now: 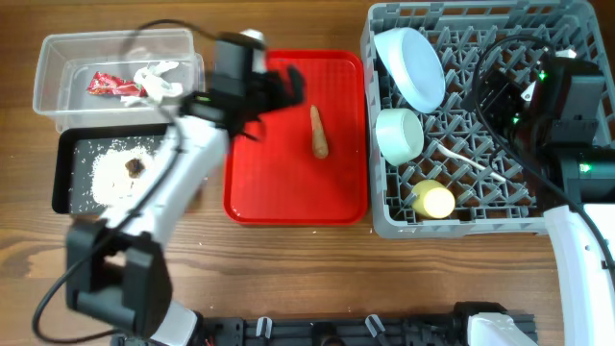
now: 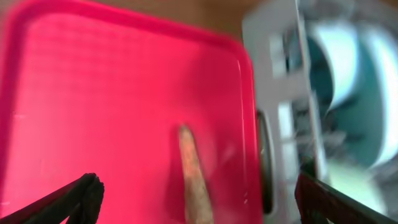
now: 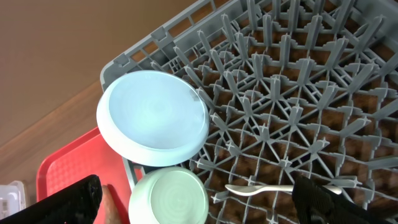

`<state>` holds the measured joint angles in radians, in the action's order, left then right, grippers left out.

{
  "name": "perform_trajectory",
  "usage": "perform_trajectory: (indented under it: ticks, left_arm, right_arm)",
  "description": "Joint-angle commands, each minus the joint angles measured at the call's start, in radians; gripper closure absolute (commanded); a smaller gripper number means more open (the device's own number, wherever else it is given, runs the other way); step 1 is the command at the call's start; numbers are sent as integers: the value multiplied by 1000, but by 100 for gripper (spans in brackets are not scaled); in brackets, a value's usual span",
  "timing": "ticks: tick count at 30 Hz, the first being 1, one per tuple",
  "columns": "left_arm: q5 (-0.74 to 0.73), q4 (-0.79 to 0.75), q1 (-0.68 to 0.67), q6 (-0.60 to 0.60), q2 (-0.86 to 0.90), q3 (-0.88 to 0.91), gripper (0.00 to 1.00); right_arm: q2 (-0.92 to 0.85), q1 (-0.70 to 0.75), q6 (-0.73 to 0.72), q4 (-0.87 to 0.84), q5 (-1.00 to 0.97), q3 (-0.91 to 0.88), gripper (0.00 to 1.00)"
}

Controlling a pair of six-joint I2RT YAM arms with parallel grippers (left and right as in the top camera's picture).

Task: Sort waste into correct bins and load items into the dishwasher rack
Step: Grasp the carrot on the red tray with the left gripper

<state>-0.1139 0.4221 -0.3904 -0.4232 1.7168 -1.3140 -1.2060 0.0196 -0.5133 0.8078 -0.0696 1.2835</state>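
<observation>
The wooden table point(image 1: 288, 274) bears four things. The red tray point(image 1: 279, 183) lies beneath and ahead of the left fingers point(image 2: 78, 198), and the grey rack point(image 1: 461, 224) lies beneath the right fingers point(image 3: 65, 199). The clear tub point(image 1: 67, 67) and black tray point(image 1: 63, 183) sit one behind the other to the left of the left fingers.

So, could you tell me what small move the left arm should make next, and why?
Probably lower the left gripper onto the carrot and close on it. Its jaws are open and empty above the red tray. In the left wrist view the carrot lies between the two fingertips, and it is the only thing lying on that tray.
</observation>
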Motion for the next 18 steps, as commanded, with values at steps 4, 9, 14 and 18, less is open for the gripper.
perform_trajectory:
  ticks: [4,9,14,18]
  left_arm:
    - [183,67,-116,179,171,-10,4]
    - [92,25,-117,312,315,-10,11]
    - [97,-10,-117,312,343,-10,71]
    - [97,-10,-117,311,343,-10,78]
  right_arm:
    - [-1,-2,16,20,20,6,0]
    - [-1,-2,16,20,27,6,0]
    - [-1,-2,14,24,28,6,0]
    - [-1,-2,16,27,27,6,0]
